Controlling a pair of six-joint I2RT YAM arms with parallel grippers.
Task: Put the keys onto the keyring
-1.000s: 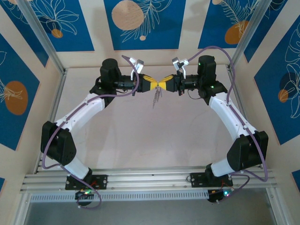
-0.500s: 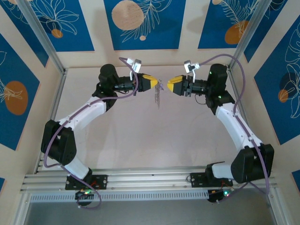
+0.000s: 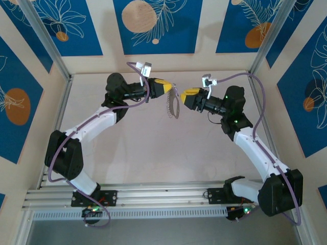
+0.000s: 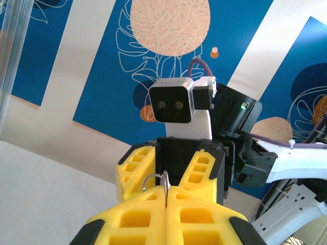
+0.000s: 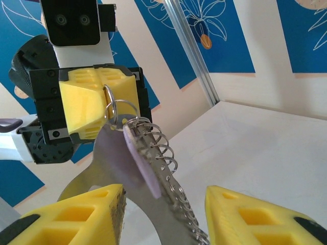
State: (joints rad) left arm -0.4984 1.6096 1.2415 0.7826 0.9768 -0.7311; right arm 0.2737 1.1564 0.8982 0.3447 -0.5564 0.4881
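Observation:
My left gripper (image 3: 167,88) is shut on a small wire ring (image 4: 164,182) at the top of the keyring (image 3: 172,106), which hangs below it over the table's far middle. In the right wrist view the keyring (image 5: 108,159) is a flat silvery loop with a row of small rings (image 5: 164,152) along one edge. A key's pale lilac head (image 5: 140,164) lies against it, edge-on. My right gripper (image 3: 183,95) is open just right of the keyring, its yellow fingers (image 5: 92,214) on either side of the hanging piece without touching it. The left gripper (image 5: 104,98) faces it.
The pale tabletop (image 3: 168,153) lies under both arms. Aluminium posts (image 3: 48,43) stand at the back corners, and blue patterned wall panels (image 3: 158,25) close in the space. A rail (image 3: 163,196) carries both arm bases at the near edge.
The right gripper has opened and pulled back to the right, away from the left gripper. The keyring now hangs from the left gripper alone, which has shifted slightly.

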